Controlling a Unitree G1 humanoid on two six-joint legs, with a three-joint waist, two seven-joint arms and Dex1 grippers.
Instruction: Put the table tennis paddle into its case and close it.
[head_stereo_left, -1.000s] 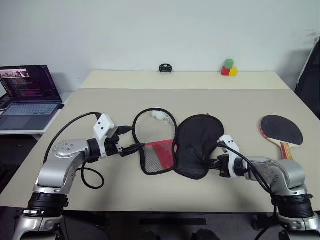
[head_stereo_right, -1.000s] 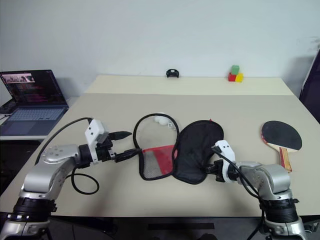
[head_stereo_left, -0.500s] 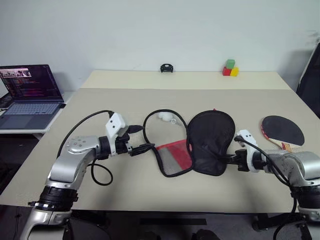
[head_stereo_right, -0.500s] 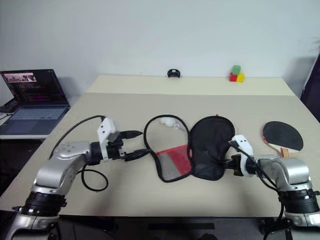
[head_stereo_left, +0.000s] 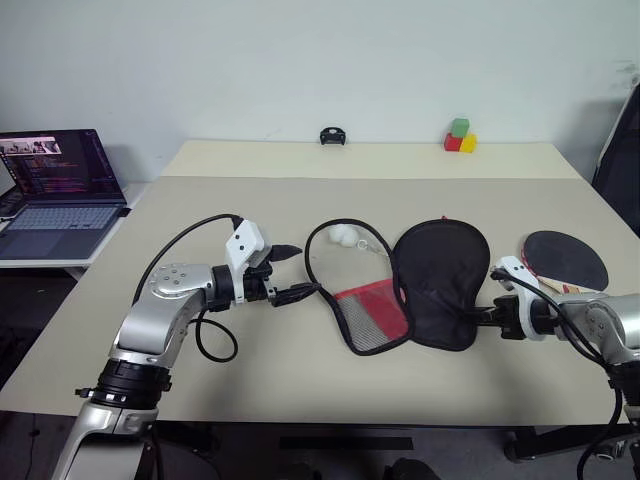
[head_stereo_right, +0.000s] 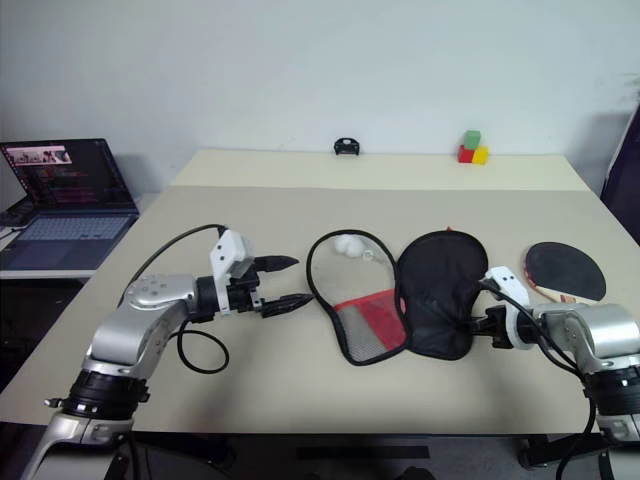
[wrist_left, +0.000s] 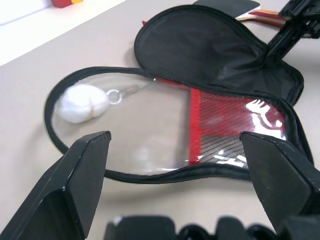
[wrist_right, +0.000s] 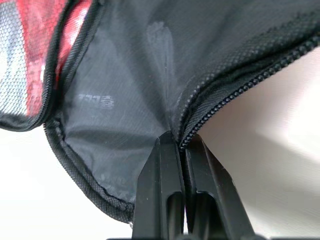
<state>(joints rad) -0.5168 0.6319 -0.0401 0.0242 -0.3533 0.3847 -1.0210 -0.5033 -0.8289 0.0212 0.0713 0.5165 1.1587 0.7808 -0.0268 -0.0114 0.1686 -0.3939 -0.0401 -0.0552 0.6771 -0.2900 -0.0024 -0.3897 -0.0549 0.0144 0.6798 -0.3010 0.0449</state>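
Observation:
The case (head_stereo_left: 440, 282) lies unzipped and spread flat in the middle of the table, its black flap to the right and its clear and red mesh half (head_stereo_left: 372, 312) to the left, with a white ball (head_stereo_left: 345, 237) on a cord at the far side. My right gripper (wrist_right: 177, 145) is shut on the flap's zipper edge at the near right. Just left of the case hovers my left gripper (head_stereo_left: 300, 271), open with nothing between its fingers. The table tennis paddle (head_stereo_left: 565, 260) rests black face up at the right, close behind my right gripper.
An open laptop (head_stereo_left: 60, 190) sits on a lower side table at the left. At the back of the far table stand coloured blocks (head_stereo_left: 458, 137) and a small black object (head_stereo_left: 332, 136). A dark object (head_stereo_left: 620, 150) hangs at the right edge.
My right gripper has dragged the case to the right, nearer the paddle. The left gripper has followed to the right, staying open beside the case's left rim.

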